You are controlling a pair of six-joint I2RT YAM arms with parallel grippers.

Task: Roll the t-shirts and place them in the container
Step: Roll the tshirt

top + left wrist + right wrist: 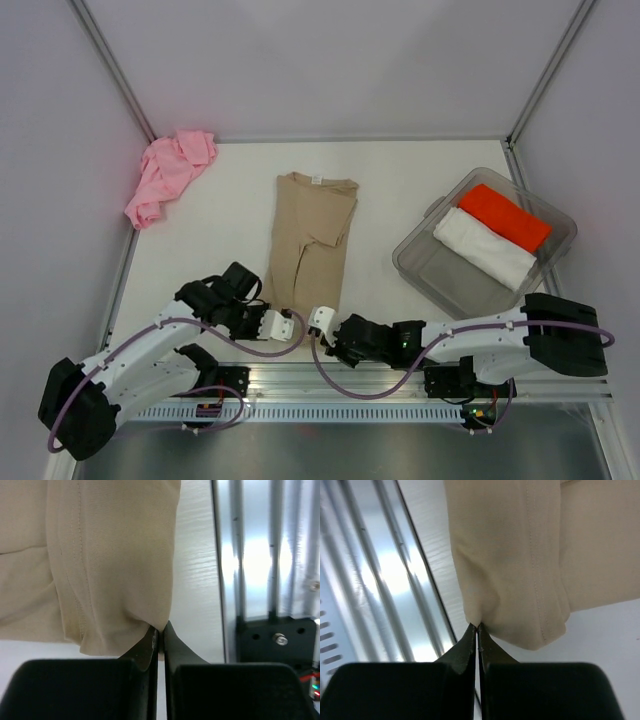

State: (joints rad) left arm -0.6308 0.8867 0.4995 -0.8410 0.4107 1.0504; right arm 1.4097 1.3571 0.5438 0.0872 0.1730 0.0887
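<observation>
The tan t-shirt (310,245) and pink t-shirt (170,175) are plain, as are the orange-red cloth (510,217), white cloth (485,248) and grey bin (420,262).

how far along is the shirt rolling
Done: an orange cloth bundle and a white cloth bundle sit in the clear plastic bin, seemingly finished. In hand: the tan cloth t-shirt lies folded narrow, unrolled; left gripper and right gripper pinch its near hem. Left: the light pink cloth t-shirt, crumpled in the far-left corner.

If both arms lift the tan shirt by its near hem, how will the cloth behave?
The tan shirt will probably hang floppy: it puckers where the left end effector and right end effector pinch its hem. It seems light and thin, lying flat in layers. The folds may slip open when raised.
</observation>
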